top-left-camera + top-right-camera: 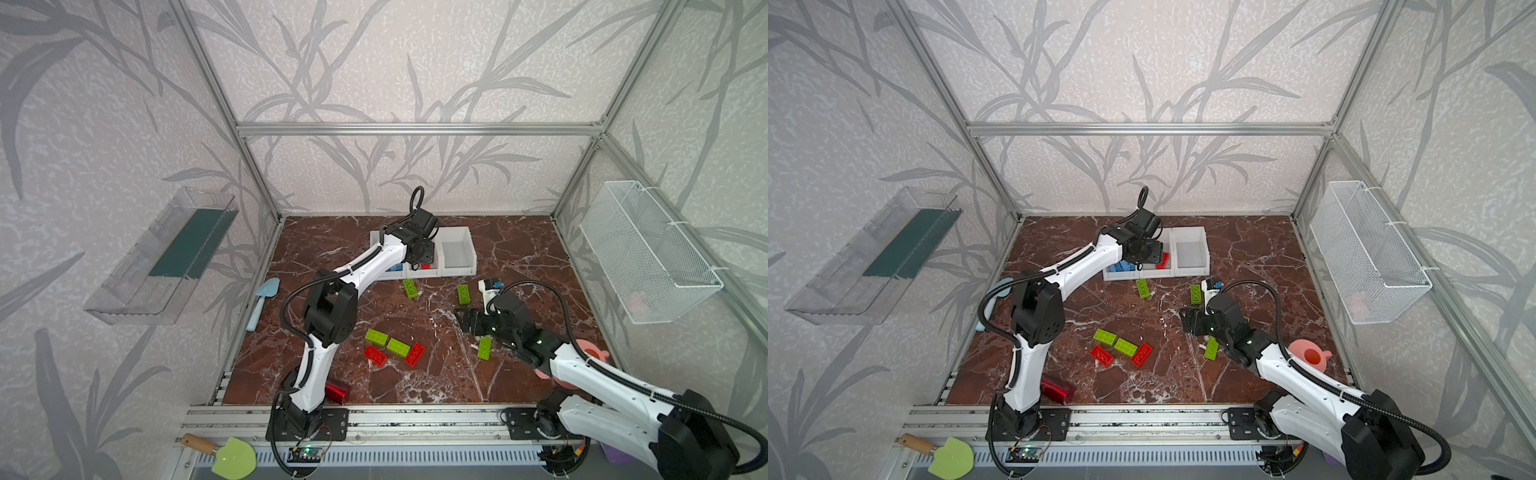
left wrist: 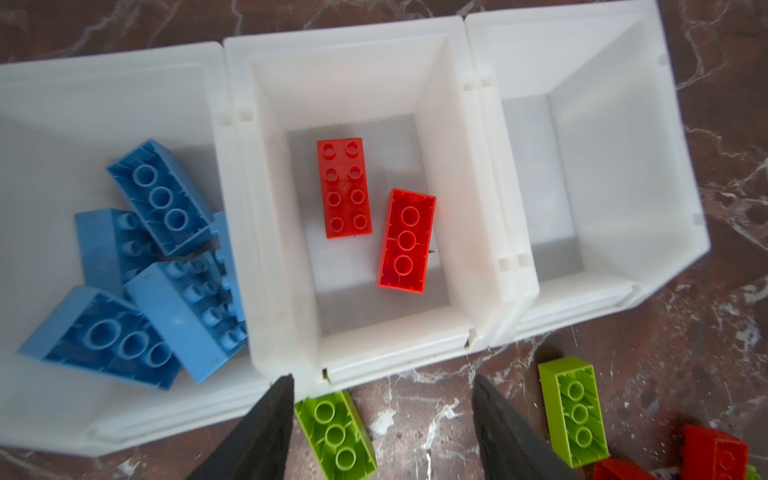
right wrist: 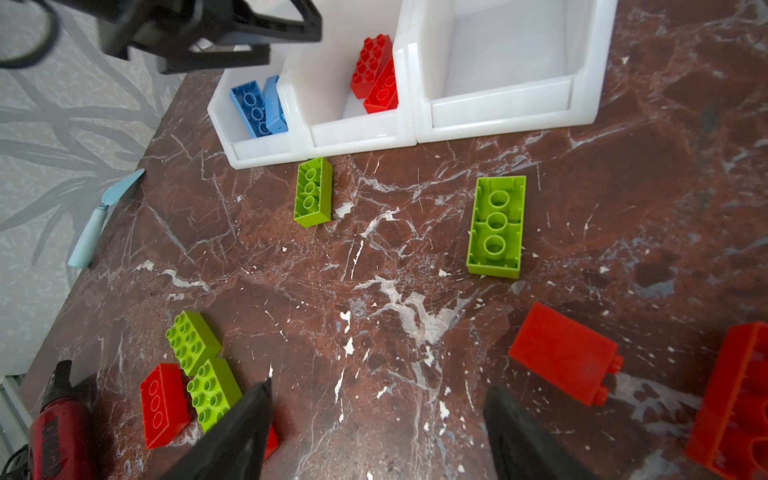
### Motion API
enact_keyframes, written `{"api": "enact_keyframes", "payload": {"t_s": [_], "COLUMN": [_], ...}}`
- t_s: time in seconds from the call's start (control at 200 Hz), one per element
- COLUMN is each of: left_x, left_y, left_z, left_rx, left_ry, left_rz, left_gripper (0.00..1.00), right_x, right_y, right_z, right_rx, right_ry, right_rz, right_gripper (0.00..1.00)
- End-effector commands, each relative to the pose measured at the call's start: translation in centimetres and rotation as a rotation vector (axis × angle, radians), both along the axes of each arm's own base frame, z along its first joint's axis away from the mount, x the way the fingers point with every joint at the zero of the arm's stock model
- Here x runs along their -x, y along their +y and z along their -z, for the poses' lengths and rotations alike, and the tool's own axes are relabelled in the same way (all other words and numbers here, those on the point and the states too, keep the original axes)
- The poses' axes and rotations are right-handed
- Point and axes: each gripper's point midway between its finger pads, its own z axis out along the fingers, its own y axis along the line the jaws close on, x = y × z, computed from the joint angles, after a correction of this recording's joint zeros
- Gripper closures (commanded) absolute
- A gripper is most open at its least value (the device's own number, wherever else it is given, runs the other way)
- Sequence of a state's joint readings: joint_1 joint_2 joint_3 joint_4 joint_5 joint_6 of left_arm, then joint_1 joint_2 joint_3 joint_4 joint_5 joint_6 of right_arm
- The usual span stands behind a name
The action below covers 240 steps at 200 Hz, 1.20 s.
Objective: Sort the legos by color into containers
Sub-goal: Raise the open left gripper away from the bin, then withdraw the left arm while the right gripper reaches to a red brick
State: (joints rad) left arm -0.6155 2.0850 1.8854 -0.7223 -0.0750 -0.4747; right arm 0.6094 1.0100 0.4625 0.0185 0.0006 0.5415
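Far left, the clear tray (image 1: 166,257) hangs on the wall and a pale blue trowel (image 1: 262,301) lies at the table's left edge. The red bottle (image 1: 337,390) lies on its side by the left arm's base. That arm stretches to the back, and the left gripper (image 2: 382,378) hangs over the front lip of the middle bin, fingers spread wide with nothing between them! Under it the containers (image 2: 340,37) stand 3 in a row at the back of the marble table (image 1: 519,257). The left bin holds a heap of blue legos (image 2: 162,195). The middle bin holds 2 red legos (image 2: 344,187) just beside each other, 1 studs up and 1 hollow side up. The right bin shows its bare white floor. Near the front sits a cluster of 4 bricks (image 1: 398,347), 2 green and 2 red. Just before the middle bin lies a green lego (image 1: 410,288), hollow side up, with another green lego (image 1: 463,294) to its right. Now the right gripper (image 3: 378,387): it hovers low over the table, fingers wide apart, gripping nothing. A lone green brick (image 1: 484,348) lies just beside it, and its wrist view shows 2 more red bricks (image 3: 565,353) near the fingers. On the right wall hangs the wire basket (image 1: 648,253).
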Motion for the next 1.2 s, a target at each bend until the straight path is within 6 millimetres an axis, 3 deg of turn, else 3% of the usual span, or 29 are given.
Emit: {"api": "enact_keyframes", "payload": {"t_s": [0.0, 0.095, 0.245, 0.425, 0.685, 0.86, 1.054, 1.129, 1.194], "left_x": [1.4, 3.4, 7.7, 12.2, 17.0, 18.7, 19.6, 20.0, 20.1], "left_y": [1.1, 3.0, 6.3, 11.0, 14.4, 15.5, 16.8, 16.9, 17.1], "left_z": [-5.4, -7.3, -8.6, -10.6, -13.9, -12.8, -10.3, -10.4, -10.8], "left_rx": [0.054, 0.083, 0.115, 0.081, 0.107, 0.071, 0.028, 0.037, 0.042], "left_ry": [-0.100, -0.149, -0.174, -0.230, -0.334, -0.334, -0.328, -0.333, -0.344], "left_rz": [-0.028, -0.072, -0.106, -0.137, -0.082, -0.041, -0.048, -0.046, -0.047], "left_gripper": [0.31, 0.29, 0.23, 0.05, 0.01, 0.01, 0.01, 0.01, 0.01], "right_x": [-0.4, -0.5, -0.6, -0.4, -0.2, -0.4, -1.1, -1.6, -2.1], "right_y": [-0.3, -0.6, -1.5, -3.4, -5.6, -6.5, -6.5, -6.3, -6.0], "right_z": [-1.2, -1.5, -0.9, 1.3, 3.1, 3.9, 5.1, 5.3, 5.4], "right_rx": [0.030, 0.060, 0.122, 0.247, 0.334, 0.366, 0.385, 0.391, 0.391], "right_ry": [-0.023, -0.012, 0.033, 0.117, 0.179, 0.215, 0.253, 0.257, 0.264], "right_rz": [0.005, 0.012, 0.045, 0.092, 0.160, 0.185, 0.193, 0.194, 0.196], "right_gripper": [0.19, 0.19, 0.19, 0.19, 0.16, 0.19, 0.38, 0.37, 0.27]}}
